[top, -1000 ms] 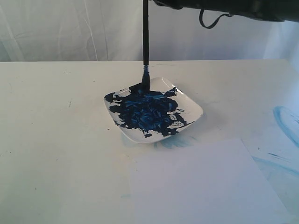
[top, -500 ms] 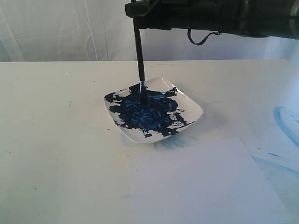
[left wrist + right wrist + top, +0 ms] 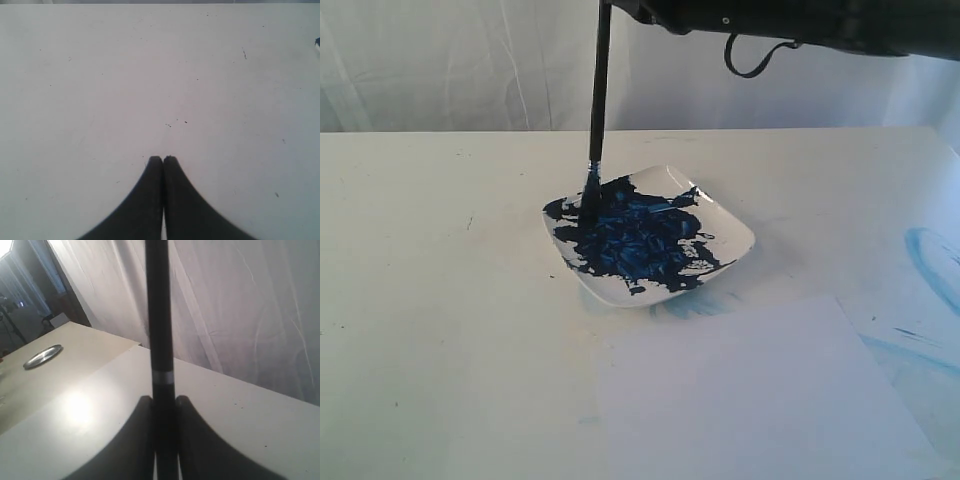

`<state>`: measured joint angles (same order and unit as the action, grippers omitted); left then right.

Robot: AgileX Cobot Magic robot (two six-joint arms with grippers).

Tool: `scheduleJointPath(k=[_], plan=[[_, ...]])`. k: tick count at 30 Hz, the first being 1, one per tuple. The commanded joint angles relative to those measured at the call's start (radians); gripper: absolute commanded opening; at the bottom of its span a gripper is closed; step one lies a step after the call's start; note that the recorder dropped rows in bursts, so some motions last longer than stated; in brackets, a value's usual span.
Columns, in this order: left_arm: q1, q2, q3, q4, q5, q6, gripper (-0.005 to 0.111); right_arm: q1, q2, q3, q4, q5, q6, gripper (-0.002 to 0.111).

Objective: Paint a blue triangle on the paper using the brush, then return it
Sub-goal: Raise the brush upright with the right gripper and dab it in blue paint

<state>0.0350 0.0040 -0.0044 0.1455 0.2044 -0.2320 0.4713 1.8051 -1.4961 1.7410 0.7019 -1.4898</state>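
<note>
Tabletop (image 3: 440,300) unchanged; the brush (image 3: 599,100), pinched by the right gripper (image 3: 164,402), has shifted to the dish's (image 3: 732,236) left side; left gripper (image 3: 162,159) closed.

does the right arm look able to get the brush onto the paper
Probably yes: the right tool grips the brush, its tip in the dish, and the bare paper lies beside the dish, nothing between.

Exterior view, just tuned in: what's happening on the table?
The right gripper holds the brush upright, bristles dipped in the blue paint of the white dish. The paper lies blank beside the dish, no triangle painted yet. The left gripper is shut and empty above the tabletop.
</note>
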Motion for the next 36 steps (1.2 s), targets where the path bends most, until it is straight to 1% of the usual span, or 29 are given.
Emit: scheduleJointPath(k=[1, 14, 17, 20, 23, 26, 32, 35, 36], plan=[[0.005, -0.004, 0.004, -0.001, -0.002, -0.007, 0.000, -0.001, -0.020, -0.007, 0.003, 0.031, 0.041, 0.000], [0.005, -0.004, 0.004, -0.001, -0.002, -0.007, 0.000, -0.003, -0.022, -0.007, 0.003, 0.052, 0.149, 0.000], [0.005, -0.004, 0.004, -0.001, -0.002, -0.007, 0.000, -0.001, -0.022, -0.007, 0.003, 0.014, 0.206, 0.000], [0.005, -0.004, 0.004, -0.001, -0.002, -0.007, 0.000, 0.006, -0.027, -0.007, 0.003, -0.033, 0.218, 0.000], [0.005, -0.004, 0.004, -0.001, -0.002, -0.007, 0.000, 0.017, -0.027, -0.009, -0.001, -0.112, 0.306, 0.000], [0.005, -0.004, 0.004, -0.001, -0.002, -0.007, 0.000, 0.026, -0.029, -0.009, -0.126, -0.176, 0.399, 0.000], [0.005, -0.004, 0.004, -0.001, -0.002, -0.007, 0.000, 0.041, -0.044, -0.020, -0.447, -0.351, 0.701, 0.000], [0.005, -0.004, 0.004, -0.001, -0.002, -0.007, 0.000, 0.062, -0.059, -0.032, -0.665, -0.457, 0.885, 0.000], [0.005, -0.004, 0.004, -0.001, -0.002, -0.007, 0.000, 0.074, -0.064, -0.032, -0.752, -0.495, 0.975, 0.000]])
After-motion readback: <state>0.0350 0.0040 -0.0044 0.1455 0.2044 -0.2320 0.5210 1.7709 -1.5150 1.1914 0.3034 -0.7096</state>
